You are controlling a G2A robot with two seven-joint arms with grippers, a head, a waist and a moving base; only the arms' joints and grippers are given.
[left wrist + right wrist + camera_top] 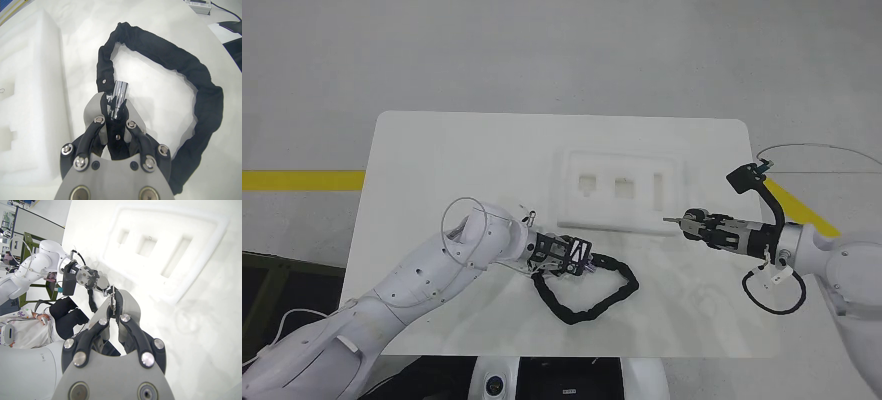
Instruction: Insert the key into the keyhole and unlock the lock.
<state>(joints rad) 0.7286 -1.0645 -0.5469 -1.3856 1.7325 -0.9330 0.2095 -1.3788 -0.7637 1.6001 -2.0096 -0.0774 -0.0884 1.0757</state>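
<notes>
A black fabric-sleeved chain lock (592, 296) lies looped on the white table (442, 150), near its front middle. My left gripper (582, 258) is shut on the lock's end, and the chrome lock cylinder (121, 93) sticks out past the fingertips. The sleeved chain (206, 91) curls away from it over the table. My right gripper (684, 222) hovers right of the foam tray, shut on a small key with a ring (112, 301). The key's tip (670, 220) points left toward the left gripper (105, 288), with a wide gap between them.
A white foam tray (622, 190) with three recesses lies at the table's middle back. A yellow floor line (302, 180) runs left of the table. The table's left half and front right corner are bare.
</notes>
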